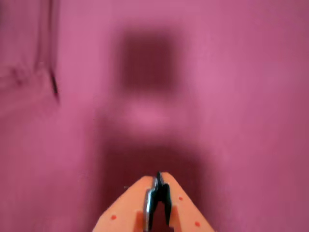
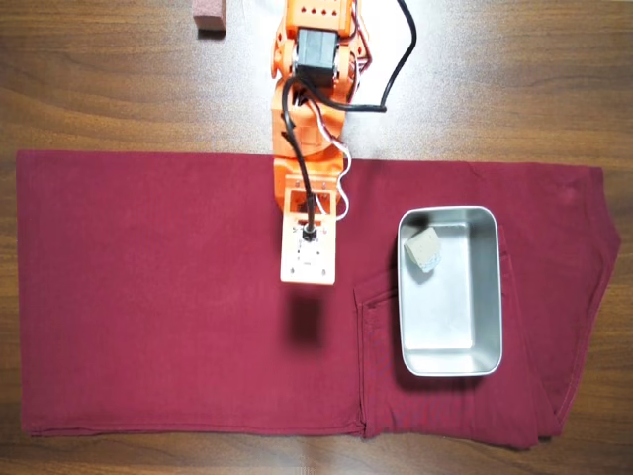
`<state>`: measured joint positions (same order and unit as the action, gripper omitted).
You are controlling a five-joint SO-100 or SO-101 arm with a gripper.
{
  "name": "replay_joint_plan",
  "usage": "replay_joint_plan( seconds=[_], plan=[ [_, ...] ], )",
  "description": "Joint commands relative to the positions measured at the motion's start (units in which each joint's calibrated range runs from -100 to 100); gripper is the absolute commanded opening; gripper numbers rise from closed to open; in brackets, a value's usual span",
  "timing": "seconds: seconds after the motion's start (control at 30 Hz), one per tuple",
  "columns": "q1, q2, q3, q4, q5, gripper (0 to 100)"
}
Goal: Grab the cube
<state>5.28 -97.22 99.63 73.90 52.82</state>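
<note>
The cube [image 2: 425, 249] is a small beige-grey block lying in the upper left corner of the metal tray [image 2: 487, 297], seen in the overhead view. The orange arm [image 2: 309, 178] reaches from the top edge over the dark red cloth, and its end [image 2: 307, 259] hangs left of the tray, well apart from the cube. In the wrist view my gripper [image 1: 158, 180] is at the bottom centre, with orange jaws closed together on nothing. The cube and tray are out of the blurred wrist view.
A dark red cloth [image 2: 148, 297] covers most of the wooden table [image 2: 514, 79]. A reddish-pink block [image 2: 209, 15] sits on bare wood at the top left. The arm's shadow [image 2: 306, 322] falls on the cloth below it. A black cable [image 2: 396, 59] runs off at the top.
</note>
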Motion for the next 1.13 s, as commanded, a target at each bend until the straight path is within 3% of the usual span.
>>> replay_joint_plan(
  seconds=[0.0, 0.1, 0.2, 1.1],
  plan=[
    [-0.1, -1.1, 0.3, 12.2, -1.5, 0],
    [-1.1, -1.1, 0.4, 26.1, -4.7, 0],
    [-1.0, -1.2, 0.4, 26.1, -6.9, 0],
    [-1.0, -1.2, 0.4, 26.1, -5.9, 0]
  ],
)
